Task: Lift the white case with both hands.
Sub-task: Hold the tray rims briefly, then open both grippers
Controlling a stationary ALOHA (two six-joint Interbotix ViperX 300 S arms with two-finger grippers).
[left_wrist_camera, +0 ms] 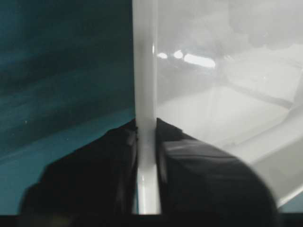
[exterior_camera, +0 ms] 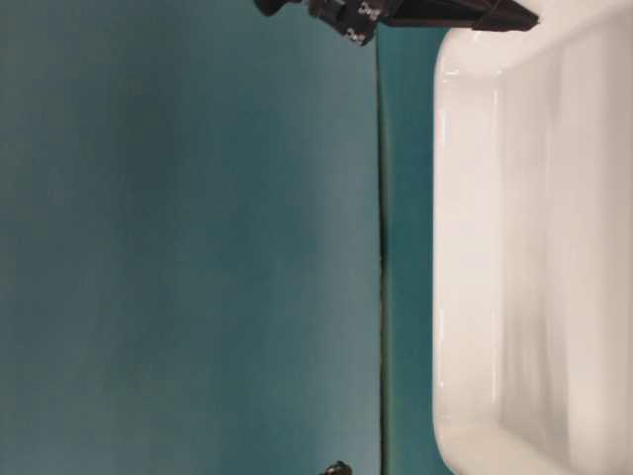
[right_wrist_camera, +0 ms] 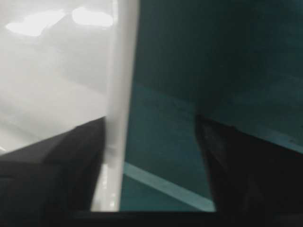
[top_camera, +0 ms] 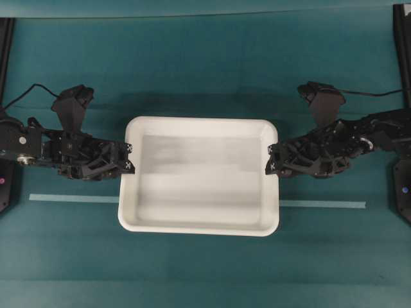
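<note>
The white case [top_camera: 199, 228] lies in the middle of the teal table, wide and shallow, with nothing in it. My left gripper [top_camera: 130, 156] is at its left rim; in the left wrist view the gripper [left_wrist_camera: 146, 124] is shut on the rim [left_wrist_camera: 144, 71], one finger on each side. My right gripper [top_camera: 273, 159] is at the right rim. In the right wrist view this gripper [right_wrist_camera: 150, 120] is open: the rim [right_wrist_camera: 122, 71] lies against the inner finger [right_wrist_camera: 71, 156], and the outer finger stands well apart from it. The table-level view shows the case's wall [exterior_camera: 465, 247].
A pale tape strip [top_camera: 70, 197] runs across the teal cloth under the case and shows again on the right [top_camera: 321, 205]. Black frame posts stand at the far left [top_camera: 5, 38] and far right [top_camera: 401, 38]. A black arm part [exterior_camera: 435, 12] reaches the case's corner.
</note>
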